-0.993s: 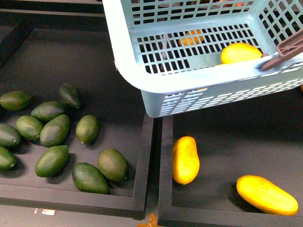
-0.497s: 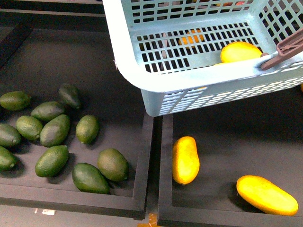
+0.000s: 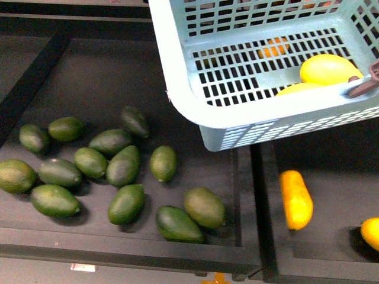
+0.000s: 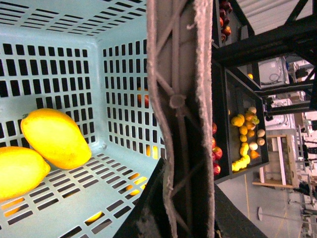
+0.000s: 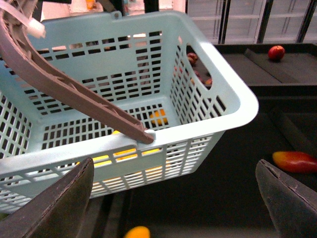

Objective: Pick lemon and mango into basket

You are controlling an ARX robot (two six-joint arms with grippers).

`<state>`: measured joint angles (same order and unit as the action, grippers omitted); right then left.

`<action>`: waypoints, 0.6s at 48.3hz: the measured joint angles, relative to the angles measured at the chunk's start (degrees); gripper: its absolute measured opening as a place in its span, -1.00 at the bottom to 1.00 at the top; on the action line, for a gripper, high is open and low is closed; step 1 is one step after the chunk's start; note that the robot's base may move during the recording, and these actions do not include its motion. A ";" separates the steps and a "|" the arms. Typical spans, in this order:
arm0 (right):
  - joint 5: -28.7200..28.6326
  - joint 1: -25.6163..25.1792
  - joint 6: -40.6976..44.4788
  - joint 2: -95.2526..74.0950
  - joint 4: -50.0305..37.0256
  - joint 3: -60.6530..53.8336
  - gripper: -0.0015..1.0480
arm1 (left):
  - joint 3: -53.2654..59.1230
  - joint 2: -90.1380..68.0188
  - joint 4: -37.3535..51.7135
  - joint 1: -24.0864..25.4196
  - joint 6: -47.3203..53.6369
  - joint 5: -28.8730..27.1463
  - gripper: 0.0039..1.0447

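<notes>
1. In the front view a black tray [image 3: 35,80] on the left holds about a dozen dark green oval fruits [image 3: 124,167], clustered from its left edge toward its front right corner.
2. To the right, across a dark divider, a second black tray [image 3: 278,260] carries a long yellow-orange fruit [image 3: 296,199] near its left edge and another yellow one [image 3: 371,232], cut off by the frame, toward its front right.
3. The basket [image 3: 177,77] hangs above both trays, filling the upper right of the front view, its brown handle [image 3: 365,83] showing at its right rim.
4. Inside the basket, the lemon [image 3: 329,68] and the mango [image 3: 299,89] lie touching at the right end of the slotted floor.
5. The left wrist view shows the same pair, lemon [image 4: 55,138] beside mango [image 4: 20,171], with the handle [image 4: 181,119] close to the lens; whether the left gripper is clamped on it cannot be told.
6. The right gripper [image 5: 173,203] is spread wide, its dark fingers [image 5: 57,206] holding nothing, just outside the basket [image 5: 218,89] wall.
</notes>
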<state>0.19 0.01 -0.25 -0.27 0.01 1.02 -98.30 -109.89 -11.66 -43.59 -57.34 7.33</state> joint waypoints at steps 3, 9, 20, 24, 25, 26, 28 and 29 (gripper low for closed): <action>0.00 0.02 0.00 0.11 0.00 0.00 0.83 | 0.00 0.00 0.00 0.11 0.07 -0.26 -0.88; -0.04 0.02 0.02 0.11 0.02 0.00 0.83 | 0.00 0.00 0.00 0.48 0.28 -0.92 -0.88; -0.11 0.02 0.07 0.13 0.02 0.00 0.83 | 0.00 0.00 0.00 0.52 0.52 -0.85 -0.88; -0.20 0.02 0.07 0.09 0.07 0.00 0.83 | 0.00 0.00 0.00 0.52 0.52 -0.55 -0.88; -0.20 0.02 0.07 0.07 0.04 0.00 0.83 | 0.00 0.00 0.00 0.52 0.52 -0.52 -0.88; -0.20 0.02 0.07 0.09 0.07 0.00 0.83 | 0.00 0.00 0.00 0.52 0.52 -0.46 -0.88; -0.02 0.02 0.07 0.11 0.04 0.00 0.83 | 0.00 0.00 0.00 0.52 0.50 -0.48 -0.88; -0.04 0.02 0.07 0.11 0.04 0.00 0.83 | 0.00 0.00 0.00 0.52 0.52 -0.46 -0.88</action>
<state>0.14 0.03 -0.19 -0.16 0.05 1.02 -98.30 -109.89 -11.66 -43.07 -56.82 6.87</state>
